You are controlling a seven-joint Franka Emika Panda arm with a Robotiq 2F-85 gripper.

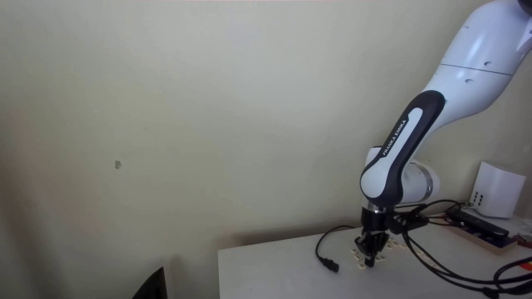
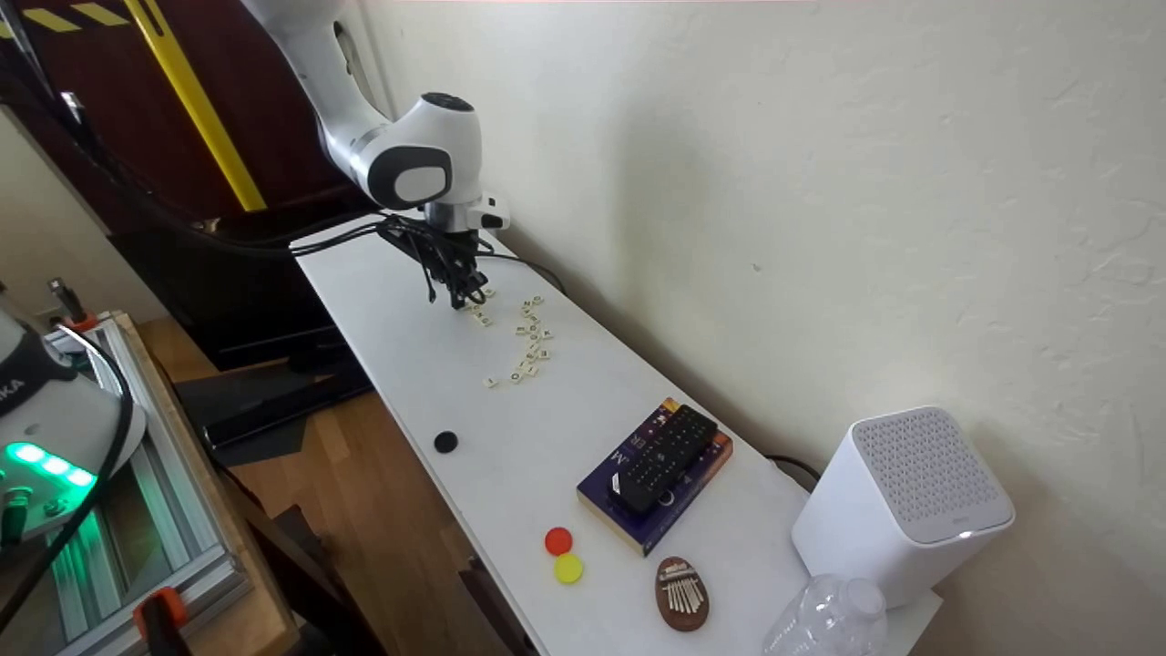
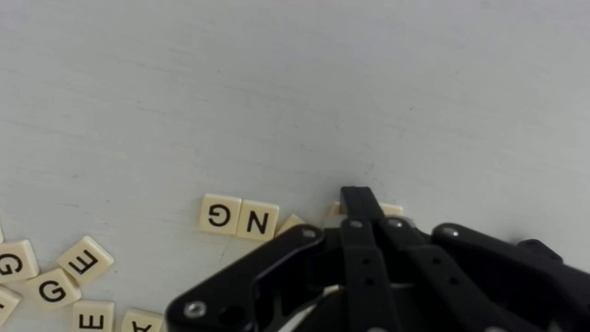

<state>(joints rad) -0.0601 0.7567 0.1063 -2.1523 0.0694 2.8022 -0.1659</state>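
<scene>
My black gripper (image 3: 356,198) points down with its fingertips pressed together and nothing visible between them. In both exterior views its tip is low at the white table (image 2: 401,337); whether it touches the surface I cannot tell. In the wrist view a cream tile (image 3: 391,210) is mostly hidden behind the fingertips. A G tile (image 3: 220,214) and an N tile (image 3: 257,220) lie side by side to the left, with the corner of a partly covered tile (image 3: 290,222) beside them. More letter tiles, including an E tile (image 3: 85,260), are scattered at the lower left.
A black cable plug (image 1: 331,265) lies near the gripper, and the wall runs behind the table. Farther along are a black disc (image 2: 445,442), a book (image 2: 601,487) under a remote (image 2: 663,456), red (image 2: 558,541) and yellow discs (image 2: 568,568), a thumb piano (image 2: 681,594), a bottle (image 2: 833,620) and a white router (image 2: 897,510).
</scene>
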